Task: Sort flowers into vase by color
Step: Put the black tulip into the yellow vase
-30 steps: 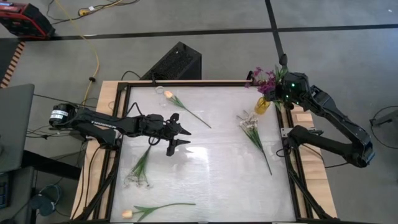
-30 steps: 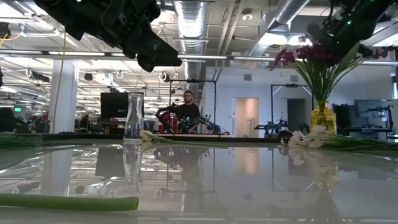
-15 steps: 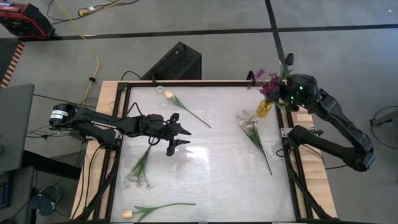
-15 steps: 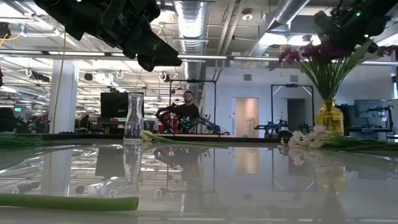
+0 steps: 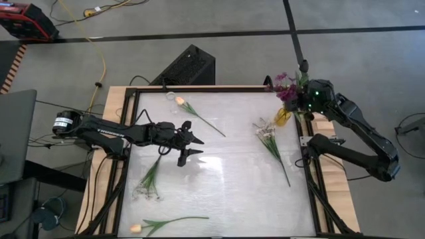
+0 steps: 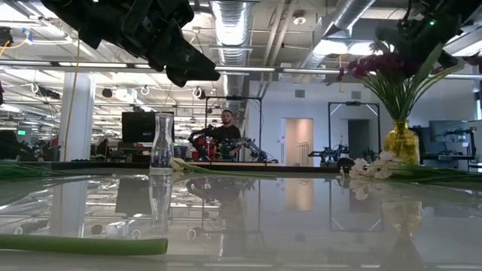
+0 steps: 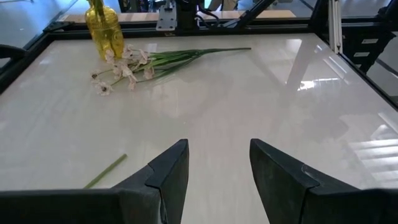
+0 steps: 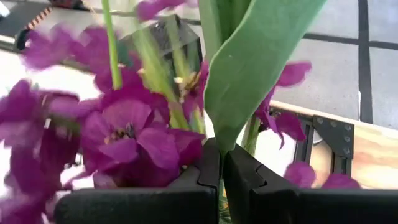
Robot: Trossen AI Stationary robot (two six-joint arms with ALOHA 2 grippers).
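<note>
A yellow vase (image 5: 281, 114) (image 6: 401, 143) stands at the table's far right and holds purple flowers (image 5: 285, 86) (image 6: 376, 66). My right gripper (image 5: 300, 98) (image 8: 221, 168) hovers above that vase, shut on one dark tulip. My left gripper (image 5: 194, 145) (image 7: 219, 163) hangs open above the bare table left of centre and holds nothing. A clear glass vase (image 6: 161, 144) stands at the far left. On the table lie two white sprigs (image 5: 272, 143) (image 5: 149, 178) and two peach tulips (image 5: 198, 114) (image 5: 166, 224). My right gripper pinches a broad green leaf (image 8: 231, 134) of the dark tulip between its two fingers, close to the stem. The fingers slant down from the table's right side, above the vase. The tulip's blossom stands up past the fingers. Whether the stem's lower end is in the vase is hidden.
A dark metal frame (image 5: 126, 133) rims the white table. A green stem (image 6: 83, 245) lies close to the low camera at the near left. Bare surface lies between the flowers in the middle. A person (image 6: 226, 128) sits in the room beyond the far edge.
The purple bunch has swung a little toward the table's right edge with my right gripper, which stays shut. The yellow vase has shifted slightly the same way. My left gripper has kept still.
</note>
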